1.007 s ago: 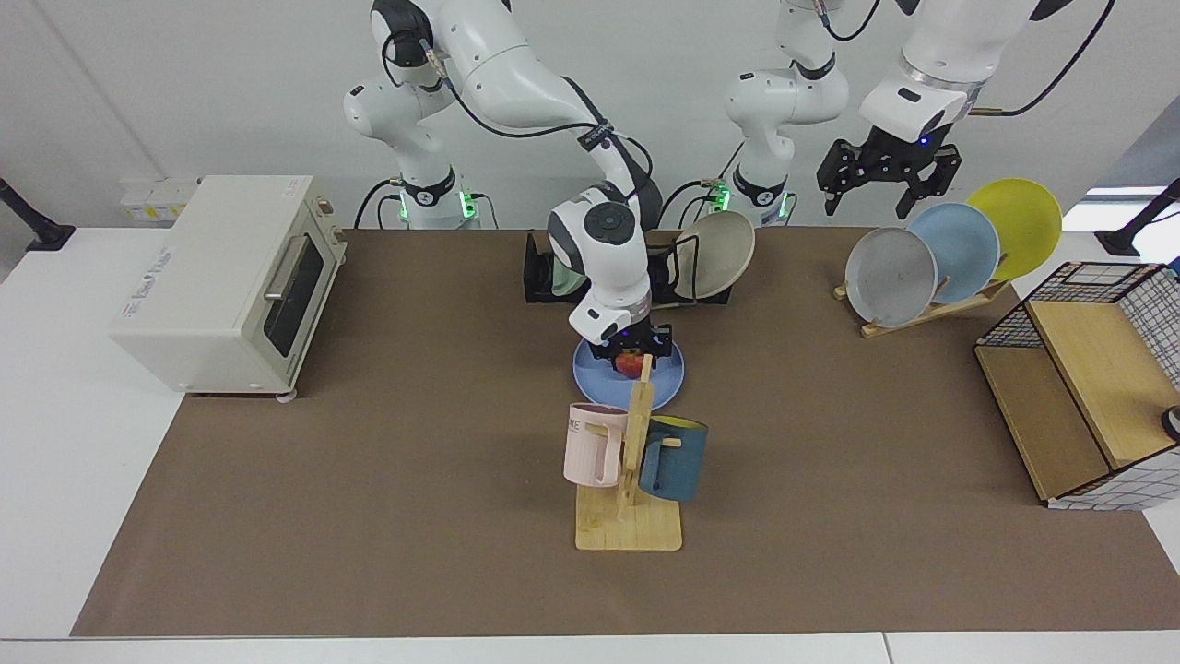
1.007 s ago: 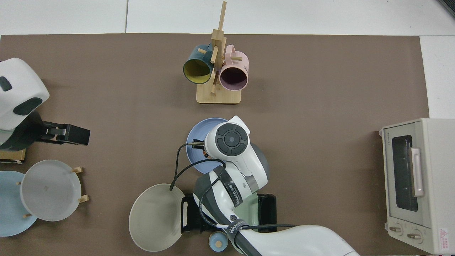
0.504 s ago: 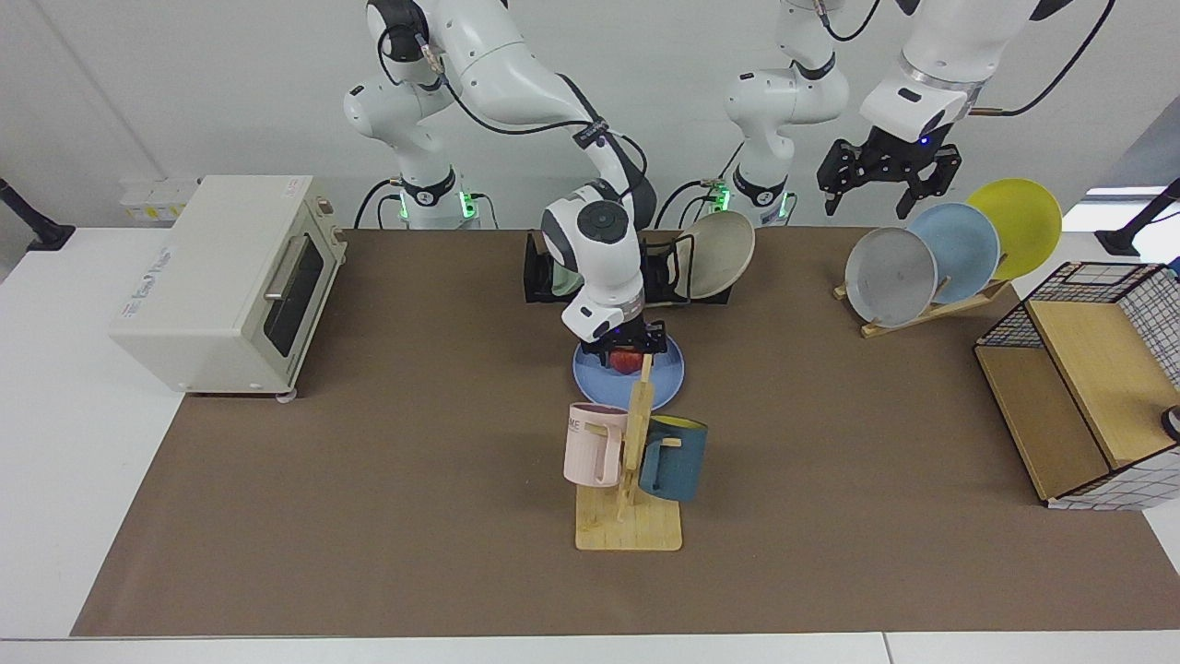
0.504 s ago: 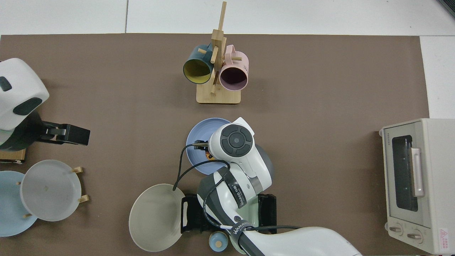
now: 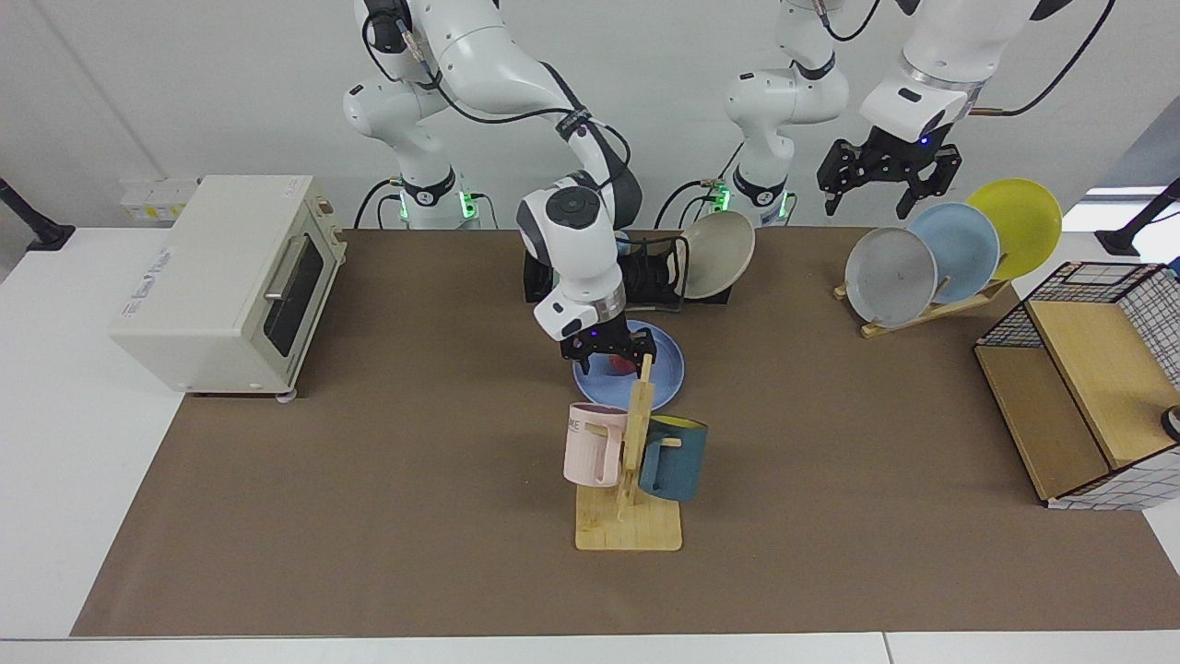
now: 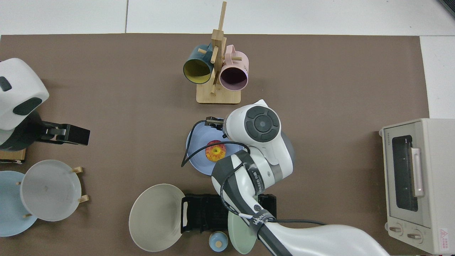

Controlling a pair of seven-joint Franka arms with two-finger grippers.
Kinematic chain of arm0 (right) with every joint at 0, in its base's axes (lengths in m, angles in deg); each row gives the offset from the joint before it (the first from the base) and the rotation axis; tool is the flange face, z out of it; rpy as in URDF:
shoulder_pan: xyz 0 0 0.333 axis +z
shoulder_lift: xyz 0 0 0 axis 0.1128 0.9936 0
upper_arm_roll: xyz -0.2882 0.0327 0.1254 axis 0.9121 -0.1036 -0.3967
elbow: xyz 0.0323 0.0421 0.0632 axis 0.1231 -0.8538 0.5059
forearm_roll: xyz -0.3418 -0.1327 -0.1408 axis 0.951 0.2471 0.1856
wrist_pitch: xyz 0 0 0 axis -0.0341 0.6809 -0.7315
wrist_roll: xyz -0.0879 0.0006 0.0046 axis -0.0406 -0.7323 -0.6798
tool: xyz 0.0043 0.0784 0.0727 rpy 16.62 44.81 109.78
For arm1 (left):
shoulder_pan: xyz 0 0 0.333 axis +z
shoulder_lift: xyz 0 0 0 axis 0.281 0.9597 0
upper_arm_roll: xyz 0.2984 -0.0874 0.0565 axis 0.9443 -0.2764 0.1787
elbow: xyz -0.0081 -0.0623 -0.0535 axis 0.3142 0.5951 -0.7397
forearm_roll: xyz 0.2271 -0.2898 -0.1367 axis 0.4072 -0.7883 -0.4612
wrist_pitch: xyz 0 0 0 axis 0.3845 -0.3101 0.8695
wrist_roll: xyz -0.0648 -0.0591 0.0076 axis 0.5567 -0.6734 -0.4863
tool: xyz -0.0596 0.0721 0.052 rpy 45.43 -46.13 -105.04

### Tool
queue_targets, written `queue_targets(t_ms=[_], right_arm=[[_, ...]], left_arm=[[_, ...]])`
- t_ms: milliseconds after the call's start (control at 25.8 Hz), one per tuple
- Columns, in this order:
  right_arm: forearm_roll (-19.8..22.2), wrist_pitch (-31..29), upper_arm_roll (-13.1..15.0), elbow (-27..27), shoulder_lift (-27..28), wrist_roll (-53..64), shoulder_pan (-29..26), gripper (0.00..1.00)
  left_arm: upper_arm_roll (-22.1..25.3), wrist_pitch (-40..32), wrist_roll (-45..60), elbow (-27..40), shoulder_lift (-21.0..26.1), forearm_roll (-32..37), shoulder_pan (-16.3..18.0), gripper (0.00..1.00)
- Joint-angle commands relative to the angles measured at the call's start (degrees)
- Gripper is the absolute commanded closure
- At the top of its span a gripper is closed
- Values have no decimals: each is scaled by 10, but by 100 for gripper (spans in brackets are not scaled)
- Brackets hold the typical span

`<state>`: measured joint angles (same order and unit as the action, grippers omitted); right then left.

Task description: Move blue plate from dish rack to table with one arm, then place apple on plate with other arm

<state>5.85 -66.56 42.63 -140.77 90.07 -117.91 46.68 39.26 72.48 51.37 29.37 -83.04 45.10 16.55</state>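
Hovering with the right gripper (image 5: 610, 350) low over the blue plate (image 6: 197, 142), fingers spread and pinching nothing. Lies flat on the brown mat (image 5: 369, 516) of the table (image 5: 64, 443), that plate, just in front of the black dish rack (image 6: 202, 213), with the red and yellow apple (image 6: 215, 152) resting on it near the middle, clear of the fingers. Hides much of the plate's far side in the top view under the right arm's white wrist, with a black cable looping across the plate beside the apple. Stands right in front of plate and apple in the facing view: the wooden mug tree (image 5: 636, 461), carrying a pink mug (image 5: 590, 444) and a dark blue mug (image 5: 673, 458), its post crossing the plate's near edge and covering part of the apple. Keeps a pale green plate (image 6: 241, 231) in the rack, a beige plate (image 5: 714, 254) leaning at the rack's end and a small blue knobbed lid (image 6: 218, 241) beside it. Waits off to the side with the left gripper (image 5: 888, 177), claw spread and empty, above the slanted wooden plate stand (image 5: 931, 312) with its grey, sky-blue and yellow plates. Sits well apart at the mat's edges: a cream toaster oven (image 5: 230, 277) and a wire basket (image 5: 1088, 387)
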Motion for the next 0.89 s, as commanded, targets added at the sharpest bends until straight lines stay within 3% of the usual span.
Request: queue_targets(t_ms=[0,116,232,581,852], right_arm=[[8,19,52,-6,-40,11,-7,0],[10,53,86,-6,-69,75,-17,0],[10,93,100,-6,-94,147,-41,0],[13,211,101,-7,-160,282,-132,0],[41,301,101,-7,-215,379,-201,0]], left_arm=[[5,-5,6,6,-8,7,-5,0],[5,-5,6,6,-8,7,-5,0],[5,-5,6,6,-8,7,-5,0],[5,-5,6,6,-8,7,-5,0],[5,-5,6,6,-8,7,-5,0]])
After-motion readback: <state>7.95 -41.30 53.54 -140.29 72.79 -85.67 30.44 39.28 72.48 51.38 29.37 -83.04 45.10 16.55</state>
